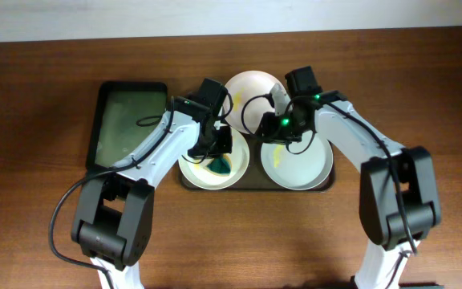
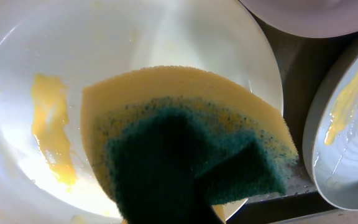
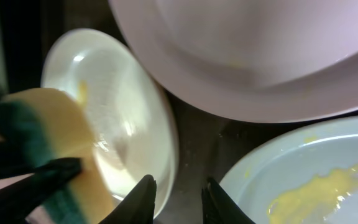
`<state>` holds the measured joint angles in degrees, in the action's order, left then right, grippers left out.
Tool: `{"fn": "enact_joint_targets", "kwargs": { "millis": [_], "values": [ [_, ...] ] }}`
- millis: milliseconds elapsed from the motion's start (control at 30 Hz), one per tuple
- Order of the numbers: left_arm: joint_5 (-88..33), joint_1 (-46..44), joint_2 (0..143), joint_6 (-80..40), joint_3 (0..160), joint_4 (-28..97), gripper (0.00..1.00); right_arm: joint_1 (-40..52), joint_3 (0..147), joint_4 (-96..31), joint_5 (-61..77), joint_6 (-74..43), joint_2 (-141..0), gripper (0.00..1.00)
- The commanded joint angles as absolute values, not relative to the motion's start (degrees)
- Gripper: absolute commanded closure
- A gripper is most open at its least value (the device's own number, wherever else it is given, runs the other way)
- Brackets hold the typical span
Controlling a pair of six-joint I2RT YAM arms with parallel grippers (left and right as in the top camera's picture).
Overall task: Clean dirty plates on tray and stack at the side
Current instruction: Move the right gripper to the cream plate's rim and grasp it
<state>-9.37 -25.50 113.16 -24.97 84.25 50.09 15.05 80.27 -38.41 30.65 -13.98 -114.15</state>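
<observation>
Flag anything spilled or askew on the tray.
Yellow smears soil the left plate and right plate. The back plate overlaps the left plate's rim, seemingly not lying flat on the tray.

The table point(image 1: 38, 201) is dark brown wood, its grain running left to right, and it fills the overhead view up to a pale strip along the far edge. Two things lie directly on it: a basin point(image 1: 93, 128) and the tray point(image 1: 252, 181). The basin is black and rectangular with rounded corners. It sits left of centre and has a greenish floor point(image 1: 127, 120). The tray lies just beside it on the right, near the middle. Whether the two touch is hidden. Most of the tray's dark floor is covered, with only slivers and the near rim showing.
</observation>
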Motion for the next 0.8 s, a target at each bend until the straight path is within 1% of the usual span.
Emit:
{"fn": "enact_joint_targets", "kwargs": {
  "millis": [0, 33, 133, 233, 333, 600, 633, 733, 767],
  "values": [
    [-9.15, -25.45, 113.27, -25.74, 84.40, 50.11, 1.00, 16.82, 80.90, -37.78, 31.07, -13.02, -115.42, 0.73],
    [-9.15, -25.45, 113.27, -25.74, 84.40, 50.11, 1.00, 17.26, 80.90, -37.60, 31.05, -12.53, -115.46, 0.73],
    [-9.15, -25.45, 113.27, -25.74, 84.40, 50.13, 1.00, 19.27, 80.90, -36.73, 30.81, -12.25, -115.46, 0.68],
    [-9.15, -25.45, 113.27, -25.74, 84.40, 50.13, 1.00, 21.10, 80.90, -35.97, 26.20, -12.95, -115.59, 0.68],
    [-9.15, -25.45, 113.27, -25.74, 84.40, 50.15, 1.00, 22.15, 80.90, -35.88, 20.62, -14.44, -115.79, 0.66],
    [-9.17, -25.47, 113.27, -25.74, 84.40, 50.15, 1.00, 22.22, 80.90, -35.09, 20.51, -13.96, -117.69, 0.66],
    [-9.15, -25.45, 113.27, -25.74, 84.40, 50.15, 1.00, 22.22, 80.90, -35.03, 20.49, -13.96, -118.24, 0.66],
    [-9.15, -25.45, 113.27, -25.74, 84.40, 50.15, 1.00, 22.22, 80.90, -34.85, 20.58, -13.98, -119.04, 0.75],
    [-9.15, -25.45, 113.27, -25.74, 84.40, 50.15, 1.00, 22.22, 80.90, -34.72, 20.53, -13.98, -119.11, 0.76]
  ]
}}
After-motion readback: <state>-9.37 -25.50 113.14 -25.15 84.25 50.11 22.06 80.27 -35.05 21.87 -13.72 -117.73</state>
